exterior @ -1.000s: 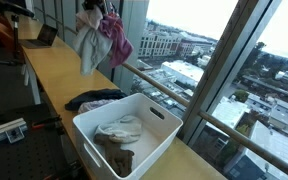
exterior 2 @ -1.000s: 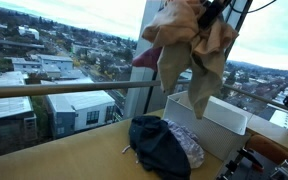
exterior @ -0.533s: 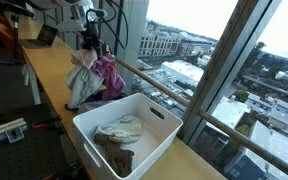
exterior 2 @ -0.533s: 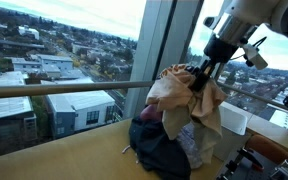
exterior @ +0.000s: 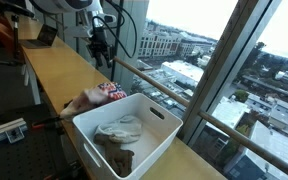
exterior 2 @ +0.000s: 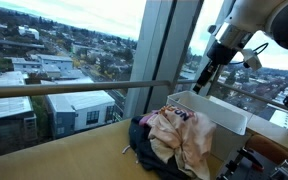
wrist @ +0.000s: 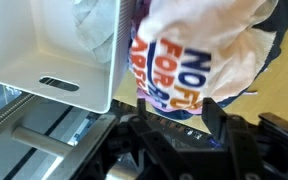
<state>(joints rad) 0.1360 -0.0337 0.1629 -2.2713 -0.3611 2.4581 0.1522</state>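
Sensibly, the gripper (exterior: pixel 106 55) hung spread and empty above the shirt (exterior: pixel 99 95), which lay heaped on the table (exterior: pixel 54 65) beside the bin (exterior: pixel 159 145); a straight, slow lift would likely have avoided snagging it.

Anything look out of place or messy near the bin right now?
A crumpled heap of clothes lies on the counter beside the white bin, not inside it; a printed cloth is slumped on top. Nothing looks torn or spilled.
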